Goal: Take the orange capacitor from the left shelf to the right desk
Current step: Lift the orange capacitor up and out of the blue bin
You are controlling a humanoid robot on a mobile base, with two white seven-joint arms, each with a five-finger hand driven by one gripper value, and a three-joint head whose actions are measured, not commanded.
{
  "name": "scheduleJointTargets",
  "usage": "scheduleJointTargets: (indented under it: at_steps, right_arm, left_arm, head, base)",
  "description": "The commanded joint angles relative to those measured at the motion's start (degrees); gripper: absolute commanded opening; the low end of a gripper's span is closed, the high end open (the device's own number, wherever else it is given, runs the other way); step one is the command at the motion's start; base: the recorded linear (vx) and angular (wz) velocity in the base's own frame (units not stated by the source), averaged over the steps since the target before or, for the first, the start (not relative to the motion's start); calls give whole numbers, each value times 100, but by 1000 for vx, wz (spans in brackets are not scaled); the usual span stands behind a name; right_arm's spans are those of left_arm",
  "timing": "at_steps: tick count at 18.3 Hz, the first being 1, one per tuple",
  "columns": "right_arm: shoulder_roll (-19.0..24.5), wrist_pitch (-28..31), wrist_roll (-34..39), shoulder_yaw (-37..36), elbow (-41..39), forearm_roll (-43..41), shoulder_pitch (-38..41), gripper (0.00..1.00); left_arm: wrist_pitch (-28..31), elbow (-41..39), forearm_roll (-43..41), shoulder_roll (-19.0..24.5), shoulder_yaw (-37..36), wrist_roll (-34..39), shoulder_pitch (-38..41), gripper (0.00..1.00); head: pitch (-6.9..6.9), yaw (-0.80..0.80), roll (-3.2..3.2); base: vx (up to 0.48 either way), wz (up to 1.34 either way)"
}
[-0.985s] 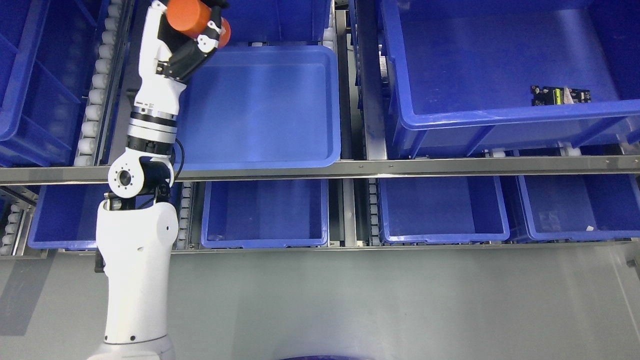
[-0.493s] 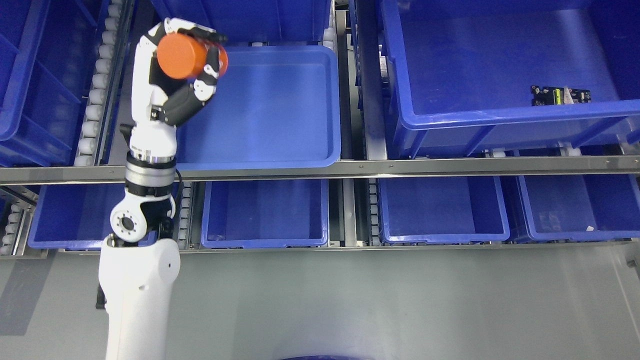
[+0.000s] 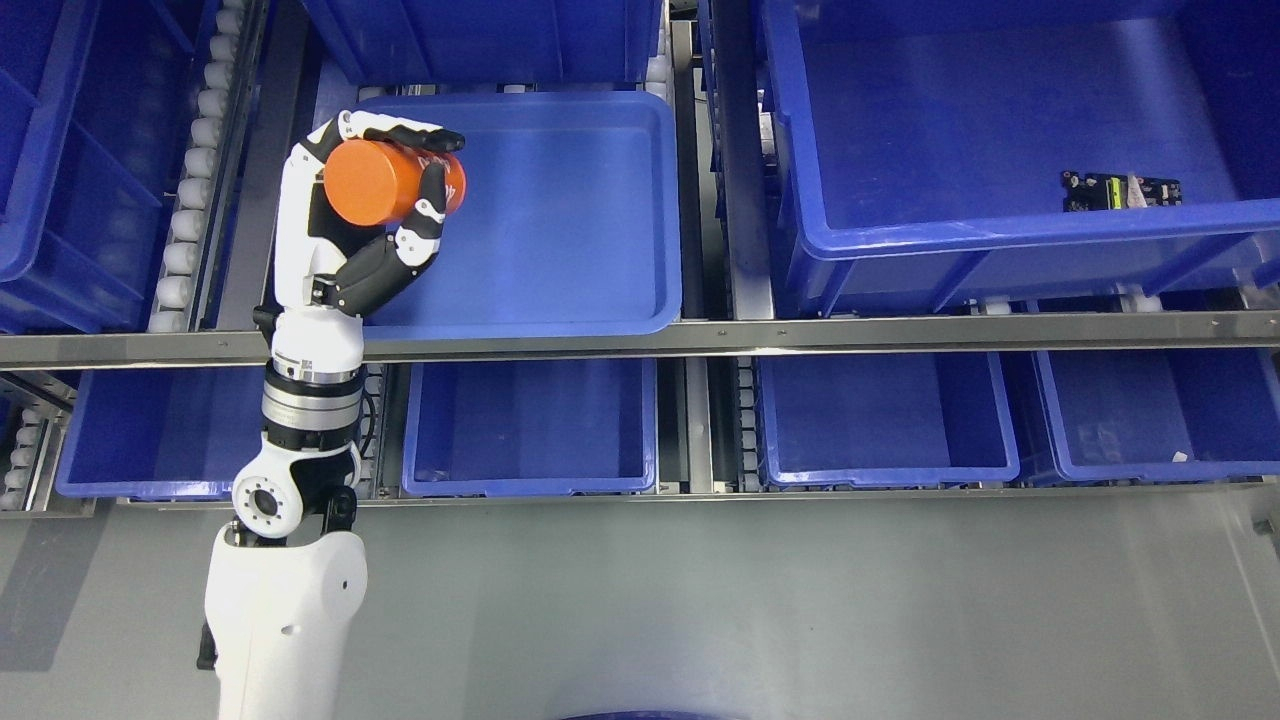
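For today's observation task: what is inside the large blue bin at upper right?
The large blue bin holds one small circuit board near its front wall. Its far end runs out of view.

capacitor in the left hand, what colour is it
Orange: the capacitor held in the left hand shows best in the head view.

The left robot hand [image 3: 375, 215] has drawn the orange capacitor [image 3: 385, 185] back toward the robot.

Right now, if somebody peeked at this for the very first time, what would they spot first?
Probably the bright orange capacitor, gripped in the robot's left hand over the left edge of a big blue tray on the upper shelf. Next comes the long white arm rising from the bottom left. Then a small dark part with a green patch, lying alone in the large blue bin at the upper right.
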Motion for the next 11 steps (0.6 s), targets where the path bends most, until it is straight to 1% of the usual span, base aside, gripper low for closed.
scheduleJointTargets:
  at_steps: [1,11]
  right_arm:
    - [-100,17,-1,-70,-100,44,123,100]
    - [-100,17,-1,-70,-100,35,123,100]
  left_arm:
    - [-201,-179,47,98,-57,13,129,1]
    - [-237,-170,55,98,-57,5,33,1]
  head:
    - [0,0,0]
    - [0,0,0]
  base:
    - [0,0]
    - [0,0]
